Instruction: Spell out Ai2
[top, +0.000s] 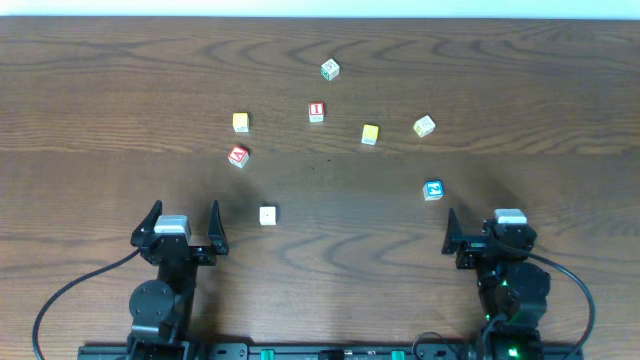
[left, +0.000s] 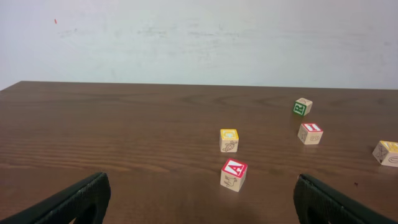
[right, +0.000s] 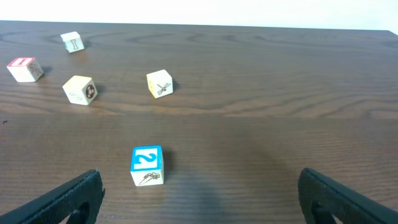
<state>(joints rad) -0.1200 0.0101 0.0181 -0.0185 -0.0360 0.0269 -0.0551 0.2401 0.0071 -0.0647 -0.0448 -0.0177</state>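
Hard to see: the mid yellow block (top: 370, 134) is cut off at the right edge of the left wrist view, and each wrist view shows only the dark finger (left: 74, 200) ends in its bottom corners. From overhead the right gripper's far finger is hard to separate from the arm. The top of the white block (top: 267, 215) is unreadable, and the side drawings on most blocks are too small to identify. Readable: a red "A" on the A block (left: 234, 174), a red "I" on the I block (left: 310, 133), a blue "2" on the 2 block (right: 147, 166) and a white "R" on the side of the green block (left: 302, 106). Count: eight blocks and two grippers, all on the wood table (top: 100, 100). Taking clock positions from the table centre overhead: the A block is at 9, the I block at 12, and the green block at 12 further out. The left yellow block (top: 241, 122) is at 10, the mid yellow block at 2, and the pale block (top: 424, 126) at 2 further out. The 2 block is between 3 and 4, and the white block is at 7. All blocks are apart, none touching. The left gripper (left: 199, 196) at 7 and the right gripper (right: 200, 198) at 5 both have jaws spread wide and hold nothing.
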